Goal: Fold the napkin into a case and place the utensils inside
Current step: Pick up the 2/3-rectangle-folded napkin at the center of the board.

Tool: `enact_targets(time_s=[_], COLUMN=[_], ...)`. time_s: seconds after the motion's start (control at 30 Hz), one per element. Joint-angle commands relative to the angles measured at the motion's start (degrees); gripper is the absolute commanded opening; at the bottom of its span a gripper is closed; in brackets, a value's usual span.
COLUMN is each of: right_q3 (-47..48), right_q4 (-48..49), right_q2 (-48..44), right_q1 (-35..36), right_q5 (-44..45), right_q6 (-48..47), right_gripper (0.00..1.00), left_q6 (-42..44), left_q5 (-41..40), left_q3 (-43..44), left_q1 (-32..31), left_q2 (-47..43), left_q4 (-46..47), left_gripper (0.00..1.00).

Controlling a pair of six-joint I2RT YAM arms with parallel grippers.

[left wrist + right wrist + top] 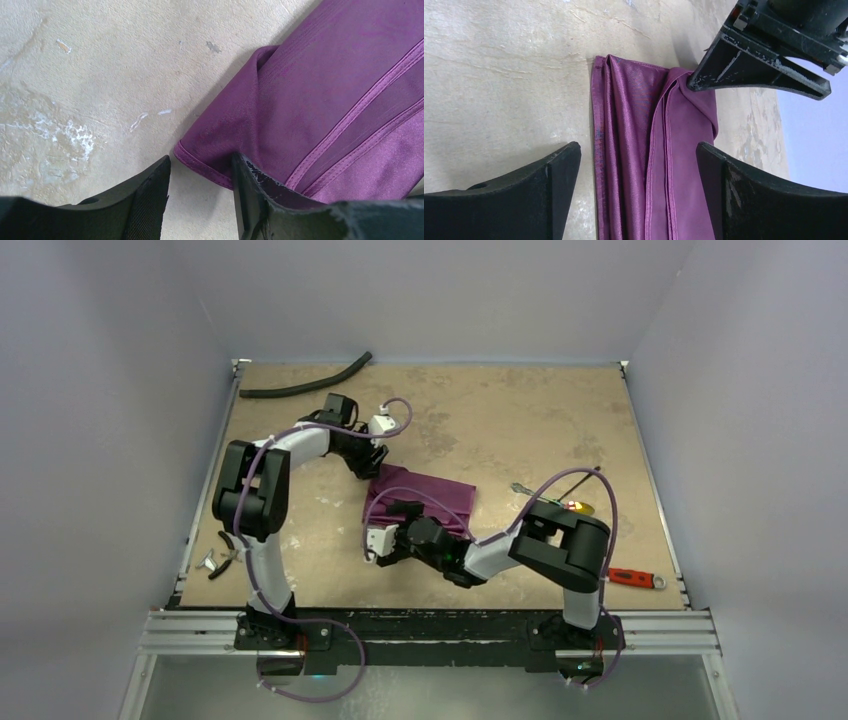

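Napkin [430,495] is sitting around the middle of the worktop [480,410], already folded down into a narrow band with several layers. You can see the hems stacked along it in the right wrist view. So this looks like mid-fold to me: not a proper case yet, and nothing is tucked in.

Left gripper [201,167] is down at the band's corner that faces the far-left corner of the worktop. Its jaws are partly apart with the hemmed corner between them, and one finger is right on the cloth. Honestly I can't tell if it's got a real pinch or is just straddling it. Right gripper [638,150] is over the end toward the near edge, jaws wide open with the band running between them, holding nothing.

Fork [522,489] and spoon [578,507] are both lying out toward the right edge, clear of the cloth and untouched.

My guess at the next move: the left one needs to bite all the layers at that corner, not just the top hem, since this stuff looks thin and slippery. The other end needs pinning or lifting so the band folds over square into a pocket. If only one layer comes up, the earlier folds will probably slide open.
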Motion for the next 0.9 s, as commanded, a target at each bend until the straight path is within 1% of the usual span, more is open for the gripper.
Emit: enact_targets(time_s=[0.0, 0.1, 0.2, 0.27, 0.47, 0.63, 0.77, 0.87], right_q3=[1.2, 1.0, 0.5, 0.6, 3.6, 6.8, 8.2, 7.9], right_q4=[-0.7, 3.2, 9.9, 12.3, 13.7, 12.2, 9.0, 7.9], right_q2=[2.8, 4.1, 6.0, 7.0, 10.0, 11.4, 12.3, 12.6], right_q1=[0.2, 0.3, 0.4, 0.4, 2.0, 2.3, 2.2, 1.9], right_q5=[2.9, 4.6, 7.4, 7.5, 5.6, 3.0, -0.1, 0.0], right_q6=[-4.2, -6.8, -9.7, -10.4, -11.0, -9.7, -8.8, -8.1], right_gripper=[0.88, 0.85, 0.84, 0.84, 0.86, 0.88, 0.88, 0.88], left_q6=[0.9, 1.8, 2.7, 2.8, 2.8, 1.3, 0.1, 0.1], left_q5=[-1.1, -0.9, -0.8, -0.4, 1.1, 2.3, 2.7, 2.6], left_q3=[-0.7, -0.6, -0.4, -0.2, 0.1, -0.6, -2.6, -3.7], left_q1=[-0.6, -0.7, -0.6, -0.6, -0.6, -0.6, -0.6, -0.6], left_q2=[3.7, 4.6, 5.5, 6.1, 6.9, 6.4, 4.9, 4.2], left_q4=[-1.6, -2.7, -4.1, -5.1, -7.4, -8.8, -8.5, -8.5], left_gripper=[0.46, 0.44, 0.38, 0.36, 0.31, 0.29, 0.28, 0.28])
